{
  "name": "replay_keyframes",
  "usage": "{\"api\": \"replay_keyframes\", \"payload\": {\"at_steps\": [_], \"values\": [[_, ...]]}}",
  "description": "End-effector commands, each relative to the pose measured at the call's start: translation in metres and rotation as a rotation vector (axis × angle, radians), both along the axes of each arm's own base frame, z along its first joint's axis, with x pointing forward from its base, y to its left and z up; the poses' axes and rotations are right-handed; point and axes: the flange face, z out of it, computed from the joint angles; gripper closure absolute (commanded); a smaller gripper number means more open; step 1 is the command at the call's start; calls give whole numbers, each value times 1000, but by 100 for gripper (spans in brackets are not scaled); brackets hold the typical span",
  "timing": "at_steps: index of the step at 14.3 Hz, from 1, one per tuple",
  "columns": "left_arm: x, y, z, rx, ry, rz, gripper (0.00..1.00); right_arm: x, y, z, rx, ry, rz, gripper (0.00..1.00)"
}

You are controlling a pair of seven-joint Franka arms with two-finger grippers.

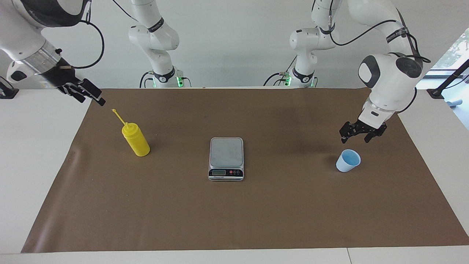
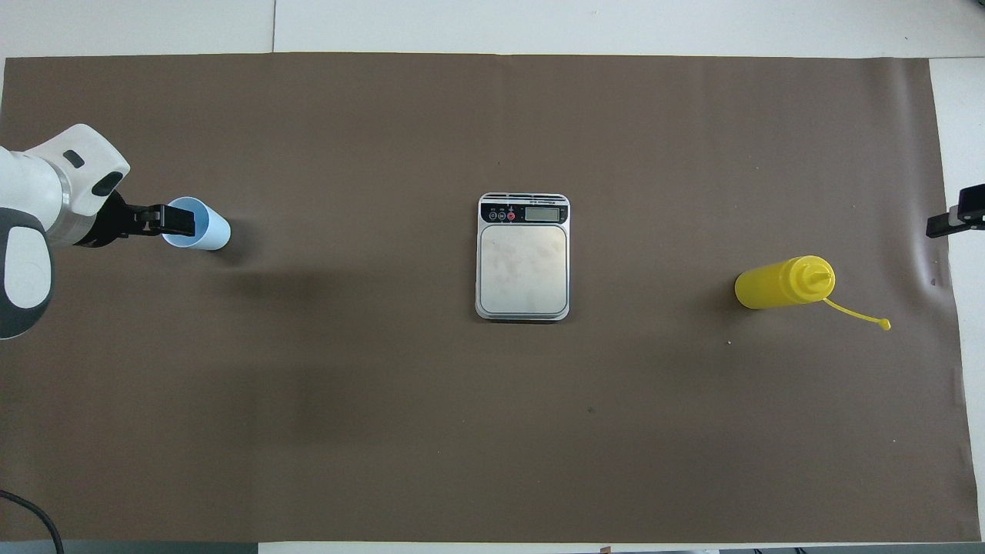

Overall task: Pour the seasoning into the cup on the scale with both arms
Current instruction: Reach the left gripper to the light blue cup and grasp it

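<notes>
The light-blue cup stands upright on the brown mat toward the left arm's end of the table. My left gripper hangs open just above it, not touching, with nothing between its fingers. The scale lies mid-table with a bare platform. The yellow seasoning bottle stands toward the right arm's end, its cap dangling on its tether. My right gripper is raised and open over the mat's edge beside the bottle, holding nothing.
A brown mat covers most of the white table. Both arm bases stand at the robots' edge of the table.
</notes>
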Motion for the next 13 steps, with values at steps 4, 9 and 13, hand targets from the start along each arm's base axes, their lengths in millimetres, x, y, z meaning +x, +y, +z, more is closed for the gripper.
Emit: {"api": "replay_keyframes", "payload": {"at_steps": [4,9,13], "values": [[23,31,-50,16,-67,-15,0,39,-91,-69,224,141,-292,0],[20,34,-79,9,-76,9,100,42,-143,-167,428,329,-444,0],[12,33,-91,-1,-118,89,100,44,-141,-196,480,438,-582,0]]}}
